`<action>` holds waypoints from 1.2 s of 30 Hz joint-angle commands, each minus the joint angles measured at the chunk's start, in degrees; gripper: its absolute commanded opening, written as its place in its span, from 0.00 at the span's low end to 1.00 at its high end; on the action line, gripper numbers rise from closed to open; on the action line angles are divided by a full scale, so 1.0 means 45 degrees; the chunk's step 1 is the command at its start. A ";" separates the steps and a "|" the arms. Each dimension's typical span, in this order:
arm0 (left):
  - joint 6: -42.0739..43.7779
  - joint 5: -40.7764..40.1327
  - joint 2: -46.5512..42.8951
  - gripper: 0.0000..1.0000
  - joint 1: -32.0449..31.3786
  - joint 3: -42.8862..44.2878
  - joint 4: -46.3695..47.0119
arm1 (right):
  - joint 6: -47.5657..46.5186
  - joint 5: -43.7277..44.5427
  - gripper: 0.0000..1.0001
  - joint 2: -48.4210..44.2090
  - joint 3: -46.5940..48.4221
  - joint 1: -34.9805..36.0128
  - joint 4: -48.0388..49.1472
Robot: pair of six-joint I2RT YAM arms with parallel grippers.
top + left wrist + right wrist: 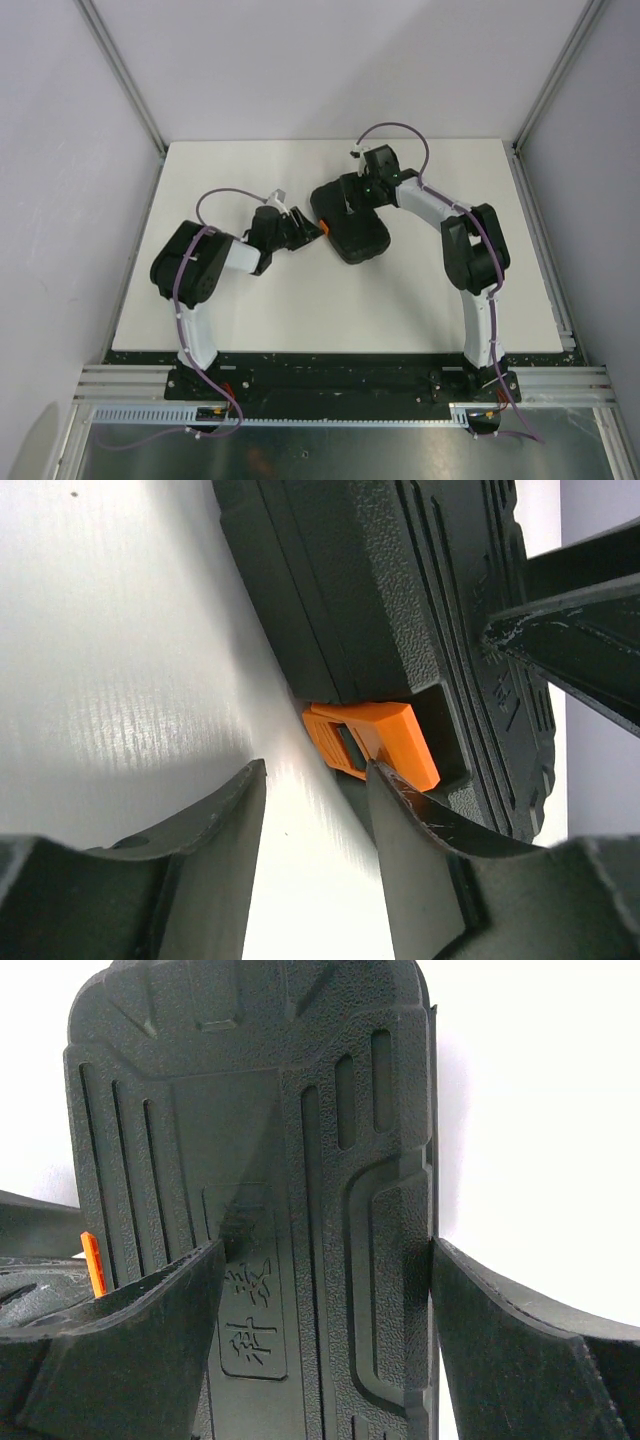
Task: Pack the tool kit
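Now the tool kit case (352, 228) lies closed, mid-bench (250, 310), its long axis slanting from far-left to near-right. Its orange latch (372, 742) sticks out of the case's left flank, and that's the key: the latch faces the left hand (315, 770), which sits right at it, half open and gripping nothing, one fingertip (410, 810) just touching the latch's edge. The right hand (328, 1248) comes in from the far side, spread wide, one finger over the lid and the other against the case's edge, so apparently clamping rather than just steadying. By my read, the left arm has the latch.
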 commanded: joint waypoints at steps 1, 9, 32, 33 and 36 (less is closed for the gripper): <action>-0.0465 0.3333 -0.0341 0.51 -0.1740 0.2756 0.5249 | -0.0170 -0.5771 0.77 0.3280 -0.1609 0.3065 -0.4581; 0.0013 0.2338 -0.1655 0.42 -0.1606 0.0527 0.5149 | 0.0501 -0.4848 0.77 0.3094 -0.1517 0.2689 -0.4416; 0.0862 -0.0269 -0.5511 0.64 -0.0702 -0.3467 0.3301 | 0.1121 -0.3790 0.76 0.2944 -0.1103 0.2169 -0.4274; 0.0938 -0.0550 -0.5822 0.65 -0.0585 -0.3625 0.2914 | 0.1139 -0.3791 0.76 0.2923 -0.1073 0.2156 -0.4256; 0.1027 -0.1248 -0.6650 0.66 -0.0142 -0.4163 0.1757 | 0.1209 -0.3848 0.77 0.2872 -0.1020 0.2099 -0.4140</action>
